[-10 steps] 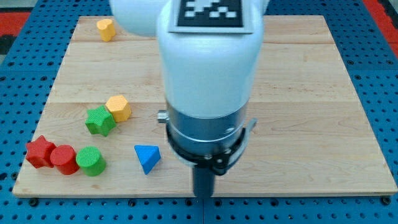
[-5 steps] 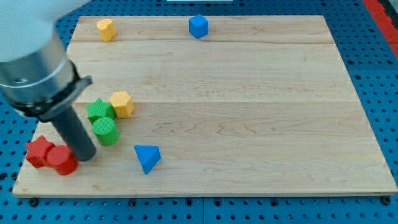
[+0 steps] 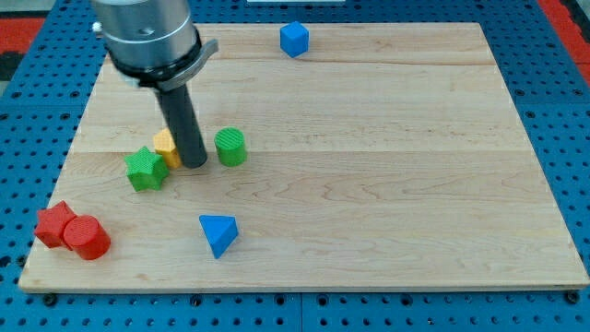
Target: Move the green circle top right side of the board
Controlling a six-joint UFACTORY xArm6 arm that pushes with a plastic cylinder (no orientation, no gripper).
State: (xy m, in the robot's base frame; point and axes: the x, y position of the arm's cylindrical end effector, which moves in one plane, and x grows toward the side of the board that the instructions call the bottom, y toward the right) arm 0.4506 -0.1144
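Green circle (image 3: pixel 231 147) — a short ribbed cylinder — stands on the wooden desk (image 3: pixel 369 166) left of centre, about midway between the view's top and bottom, well apart from the top right corner. Just to its left my tip (image 3: pixel 194 164) rests on the wood, with a narrow strip of bare desk between the two; I cannot tell whether they touch at the base. On the tip's other side sits a yellow block (image 3: pixel 165 145), partly hidden behind the rod, so its shape is hard to make out. A green star (image 3: pixel 146 169) lies against it, lower and further left.

No container is on the desk; every block lies loose on the flat wood. A blue cube (image 3: pixel 294 39) sits near the top edge, a little left of the middle. A blue triangle (image 3: pixel 218 233) lies below the green circle, towards the bottom edge. In the bottom left corner a red star (image 3: pixel 54 224) and a red cylinder (image 3: pixel 88 238) touch each other.

The arm comes down from the view's top left — its grey collar (image 3: pixel 147 41) hangs over the upper left part of the desk, and the dark rod drops from it, leaning slightly rightwards to the tip. The tool is a plain rod: it has no opening and grips nothing.
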